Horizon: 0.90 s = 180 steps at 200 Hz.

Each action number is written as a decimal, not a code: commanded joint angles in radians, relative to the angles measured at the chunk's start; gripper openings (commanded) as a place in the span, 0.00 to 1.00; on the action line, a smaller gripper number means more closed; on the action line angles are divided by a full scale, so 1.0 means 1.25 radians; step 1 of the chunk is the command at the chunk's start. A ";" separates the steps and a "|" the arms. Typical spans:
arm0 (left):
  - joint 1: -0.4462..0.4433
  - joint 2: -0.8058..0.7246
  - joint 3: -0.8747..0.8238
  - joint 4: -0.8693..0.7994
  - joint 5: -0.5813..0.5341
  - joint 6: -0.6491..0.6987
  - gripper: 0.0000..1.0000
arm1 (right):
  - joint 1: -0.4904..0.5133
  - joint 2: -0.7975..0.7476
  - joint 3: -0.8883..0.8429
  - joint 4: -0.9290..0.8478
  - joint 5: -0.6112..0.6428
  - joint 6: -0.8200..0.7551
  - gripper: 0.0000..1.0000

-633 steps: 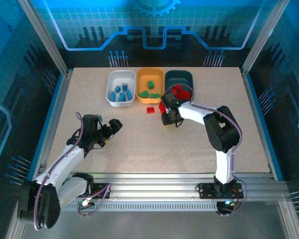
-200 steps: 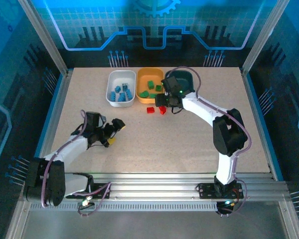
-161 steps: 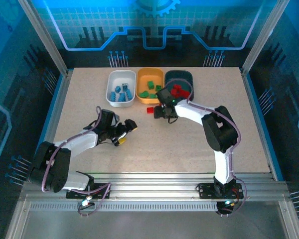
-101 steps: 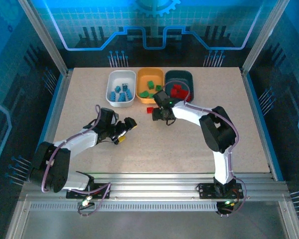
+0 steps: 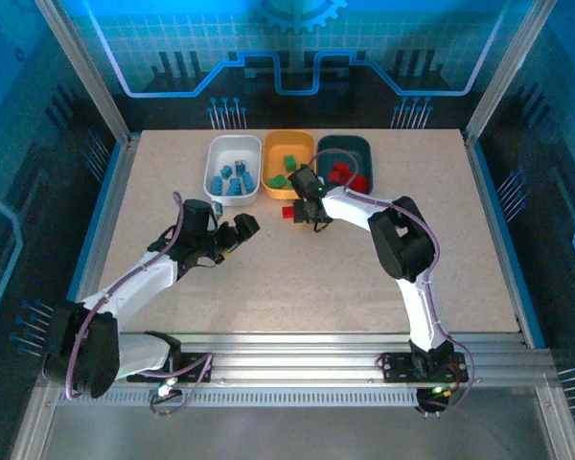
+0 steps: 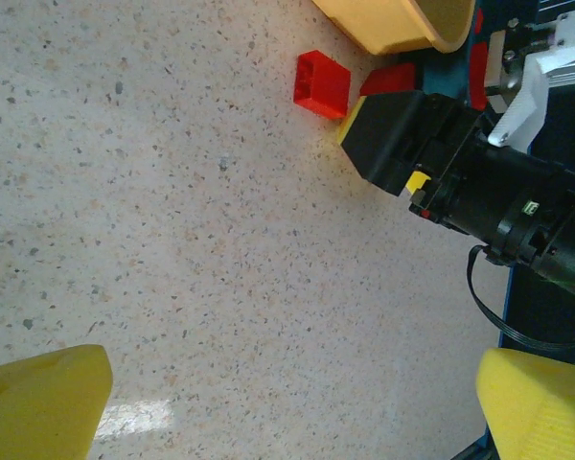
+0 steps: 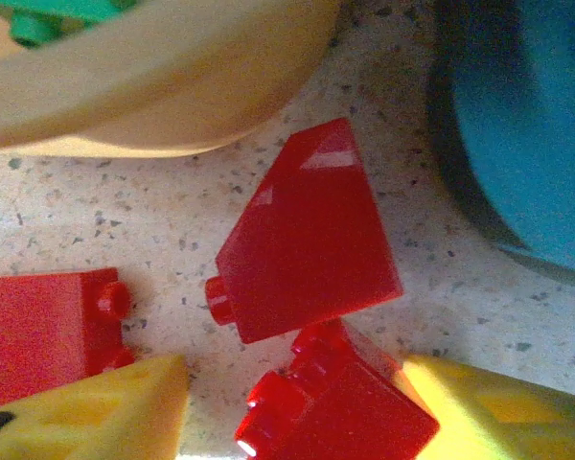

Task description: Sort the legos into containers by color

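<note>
The right gripper (image 7: pixel 295 393) is down at the table (image 5: pixel 383 287), in front of the gap between the orange tray (image 7: pixel 172 86) and the teal tray (image 7: pixel 537 115). Its jaws are partly apart and straddle 1 red brick (image 7: pixel 345 407). 1 pad (image 7: pixel 489 402) seems to touch it and the other stands clear, so the brick is not gripped. A sloped red brick (image 7: pixel 307 230) lies just beyond, touching it or nearly so. A 3rd red brick (image 7: pixel 38 331) lies beside the clear pad.

Green bricks (image 5: pixel 289 171) sit in the orange tray, red ones (image 5: pixel 343 174) in the teal tray, and blue ones (image 5: pixel 233 180) in the white tray (image 5: pixel 232 144).

The left gripper (image 6: pixel 287 402) hangs above bare table near the right gripper, jaws wide and empty.
</note>
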 commanded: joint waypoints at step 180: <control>-0.001 0.019 0.016 -0.001 0.026 0.001 0.99 | -0.100 -0.225 -0.104 0.063 0.037 -0.138 0.28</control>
